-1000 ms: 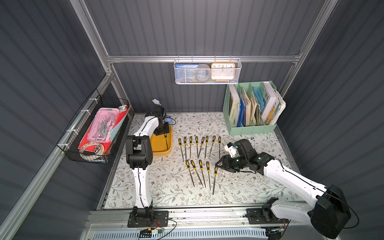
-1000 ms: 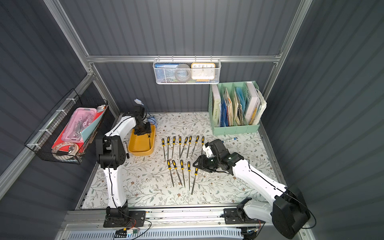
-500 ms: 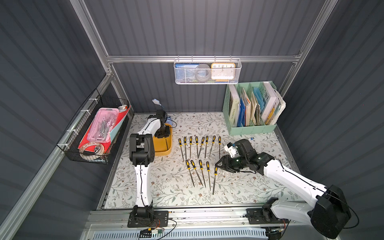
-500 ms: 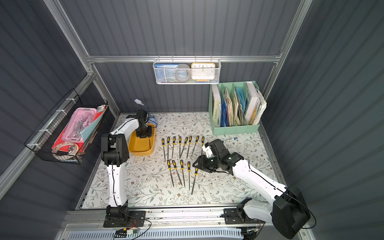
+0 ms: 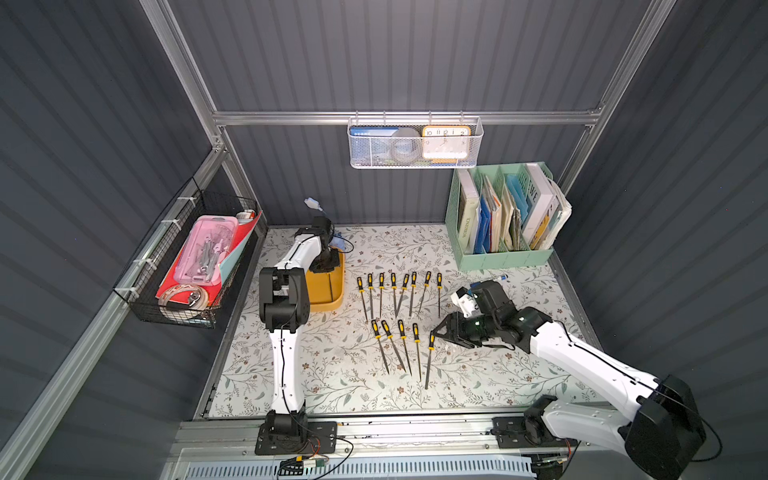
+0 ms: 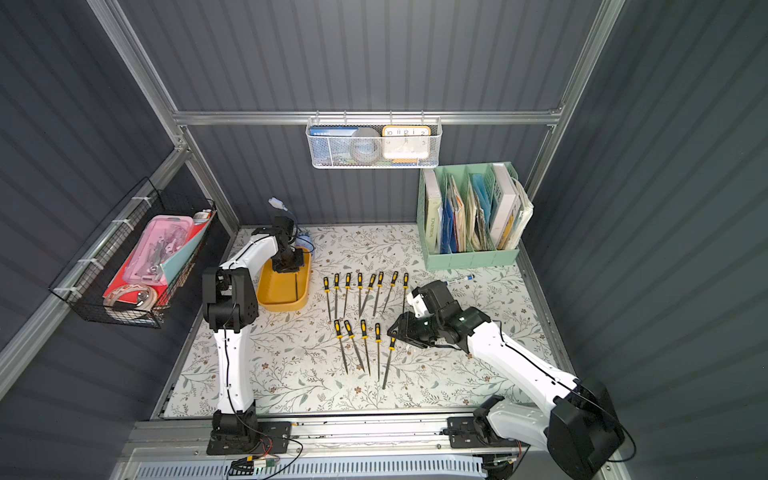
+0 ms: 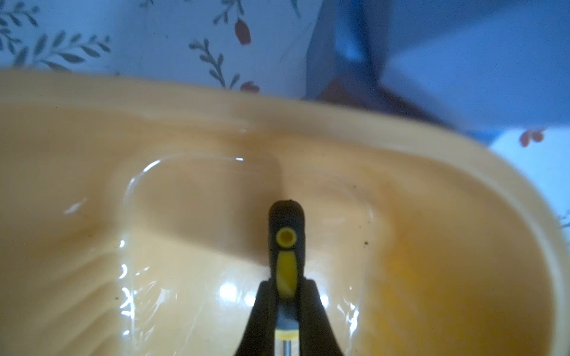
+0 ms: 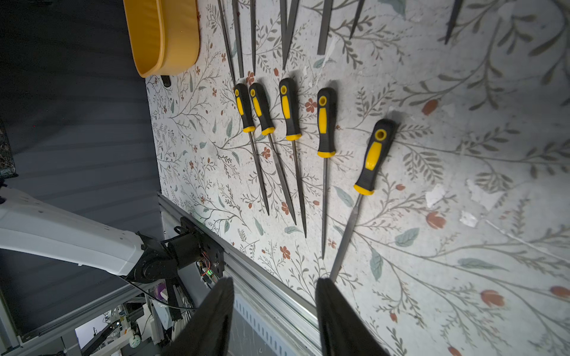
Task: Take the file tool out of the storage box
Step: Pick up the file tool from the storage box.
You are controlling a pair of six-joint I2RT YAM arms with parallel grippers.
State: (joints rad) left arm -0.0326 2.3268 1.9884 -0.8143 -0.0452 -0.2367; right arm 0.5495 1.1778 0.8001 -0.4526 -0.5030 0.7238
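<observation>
Presently the left end effector [image 7: 287, 291] is seen pinched narrowly on the slim steel file tool [image 7: 287, 240], its dark fingers [image 7: 262, 311] pressed against both sides of the black rubber handle with yellow inlay, low down near the yellow collar. The file tool is kept inside the shallow, round-cornered mustard-yellow plastic storage box [image 7: 154, 101], with the handle's butt close to the far end wall. Whether it is already lifted off the floor of the box cannot be told. Since only the handle is gripped, the long unsupported shank could be left to droop or pivot in the pinch. Its tip could then be caught on the near wall, so that the light box is dragged or tipped during the lift. The long axis is judged to run along the length of the box. The butt is pointed toward the back wall, and a thin dark line taken to be the shank [image 6: 296, 286] is directed toward the robot. Farther out, two rows of matching black-and-yellow-handled files [image 5: 399, 291] are laid on the floral-patterned desk [image 5: 478, 374]. The right end effector [image 8: 274, 292] is held half open and empty just beside the nearer row.
</observation>
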